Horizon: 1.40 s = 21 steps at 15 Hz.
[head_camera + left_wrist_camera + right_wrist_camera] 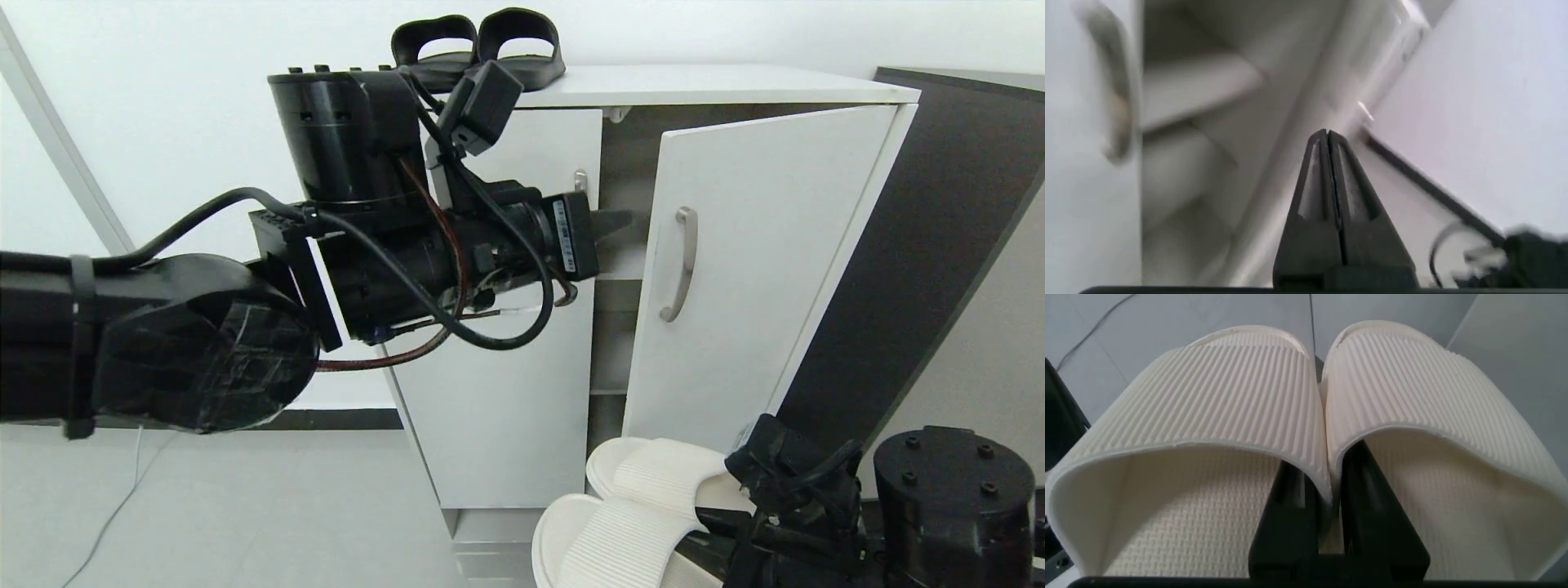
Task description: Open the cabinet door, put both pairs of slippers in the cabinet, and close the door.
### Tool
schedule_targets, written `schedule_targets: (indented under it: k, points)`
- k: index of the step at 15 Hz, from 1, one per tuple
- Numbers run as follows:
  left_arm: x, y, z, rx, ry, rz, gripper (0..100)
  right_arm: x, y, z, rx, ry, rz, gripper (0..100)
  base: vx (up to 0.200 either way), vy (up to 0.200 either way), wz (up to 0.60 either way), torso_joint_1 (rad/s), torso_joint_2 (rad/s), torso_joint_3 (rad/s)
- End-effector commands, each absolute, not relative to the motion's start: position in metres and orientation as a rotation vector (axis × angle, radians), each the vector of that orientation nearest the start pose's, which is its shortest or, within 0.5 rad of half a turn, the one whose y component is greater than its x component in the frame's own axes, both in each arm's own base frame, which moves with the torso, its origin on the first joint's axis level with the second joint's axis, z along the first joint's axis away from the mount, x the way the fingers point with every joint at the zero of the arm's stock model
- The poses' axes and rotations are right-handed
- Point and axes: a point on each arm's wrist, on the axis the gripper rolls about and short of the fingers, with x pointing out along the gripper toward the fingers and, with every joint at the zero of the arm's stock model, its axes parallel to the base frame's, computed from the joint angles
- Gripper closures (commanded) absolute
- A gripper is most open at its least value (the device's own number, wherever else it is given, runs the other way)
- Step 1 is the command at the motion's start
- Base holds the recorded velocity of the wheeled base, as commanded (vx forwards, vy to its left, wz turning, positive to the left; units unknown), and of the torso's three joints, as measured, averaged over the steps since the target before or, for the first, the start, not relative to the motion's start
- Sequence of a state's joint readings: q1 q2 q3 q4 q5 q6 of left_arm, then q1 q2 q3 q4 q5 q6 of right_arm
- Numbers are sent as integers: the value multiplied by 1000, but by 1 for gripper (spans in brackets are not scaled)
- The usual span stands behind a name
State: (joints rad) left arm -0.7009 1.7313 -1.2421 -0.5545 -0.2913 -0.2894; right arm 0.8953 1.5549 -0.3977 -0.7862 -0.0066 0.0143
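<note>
Head view: cabinet door (767,269) part open, 3 o'clock; left tool (616,222) pinched closed at gap. White slippers (629,514) held in right tool (1325,498), 5 o'clock. Black slippers (478,49) on cabinet top (718,82), 12 o'clock. None stored yet.

The left arm (367,245) covers most of the left door (506,408) of the cabinet (735,86). On top of the cabinet, the black slippers (522,49) are partly behind that arm. The inside of the cabinet is mostly hidden by the half-open right door (751,269). At the foot of the cabinet, the white slippers (629,506) are cut off by the picture's edge, and the right gripper (755,478) hides their back ends. Up close, a door handle (1114,90) is just a blur.
</note>
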Motion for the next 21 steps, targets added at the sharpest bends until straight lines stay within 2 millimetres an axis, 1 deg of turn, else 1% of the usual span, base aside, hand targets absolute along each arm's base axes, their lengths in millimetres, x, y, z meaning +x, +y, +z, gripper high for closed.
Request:
schedule_targets:
  k: [1,2,3,6,11,14,18,20,21]
  points:
    - [281,-236,280,-293,45,-980,100,143,179,133,-154,351,877,100,0,0,0,0,0,0]
    - [289,-241,278,-298,37,-978,100,143,179,133,-155,351,875,100,0,0,0,0,0,0]
    - [294,-242,277,-301,36,-972,100,143,179,133,-156,350,875,100,0,0,0,0,0,0]
    - [307,-253,269,-302,40,-981,100,143,178,130,-181,353,880,100,0,0,0,0,0,0]
    - [310,-258,266,-301,45,-996,100,140,180,129,-189,356,894,100,0,0,0,0,0,0]
    - [305,-262,267,-301,46,-1013,100,137,181,127,-196,362,909,100,-200,0,0,2,2,2]
    - [276,-281,265,-299,28,-1099,100,134,183,125,-203,370,922,100,-200,0,0,5,0,1]
    - [257,-292,265,-302,23,-1153,100,133,183,125,-204,366,927,100,-200,0,0,0,2,2]
    - [256,-293,267,-302,5,-1160,100,133,182,125,-204,366,925,100,-200,0,0,2,2,-2]
